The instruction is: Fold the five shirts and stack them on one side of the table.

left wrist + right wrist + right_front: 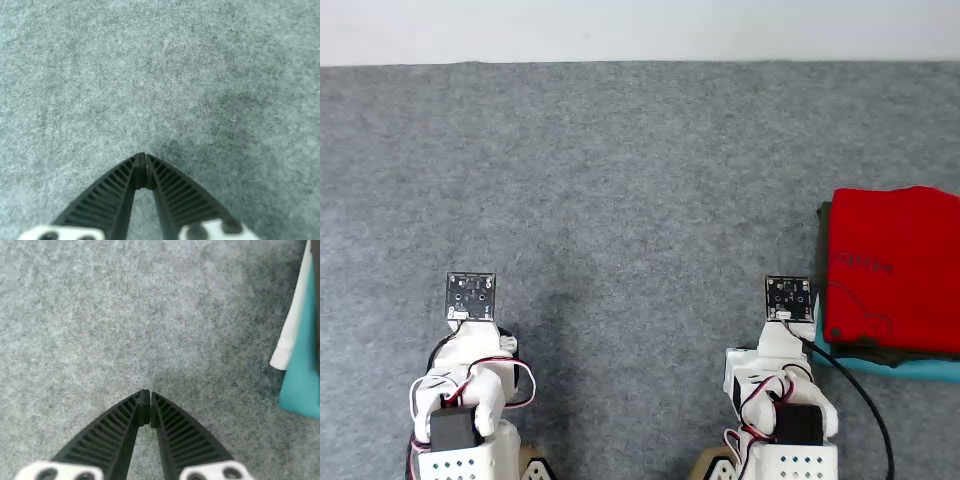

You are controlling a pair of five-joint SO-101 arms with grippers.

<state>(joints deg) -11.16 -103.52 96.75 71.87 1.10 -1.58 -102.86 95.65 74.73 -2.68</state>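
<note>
**Stack built at the right edge, both arms parked**

At the right-hand edge of the grey felt-like table cover (620, 180): a stack of folded cloth shirts (890, 300). Topped by a red shirt (895, 250), with a dark one (824, 225) peeking out beneath and a teal one (920, 369) lower down. In the right wrist view, also a white hem (292, 315) sticking out from under the teal. Cannot count five layers for certain.

Near the front edge, well apart from each other: the left gripper (145, 164) and the right gripper (150, 396). Black ribbed jaws on each, pressed tip to tip, holding nothing, poised over bare cover. Right one near the stack, not touching.

Judged as the closing step: folding and stacking apparently done. Next, if anything, calls for confirming the count. After that, perhaps parting the right jaws to nudge the white hem square with the pile, gently enough not to drag the red top layer askew.
</note>
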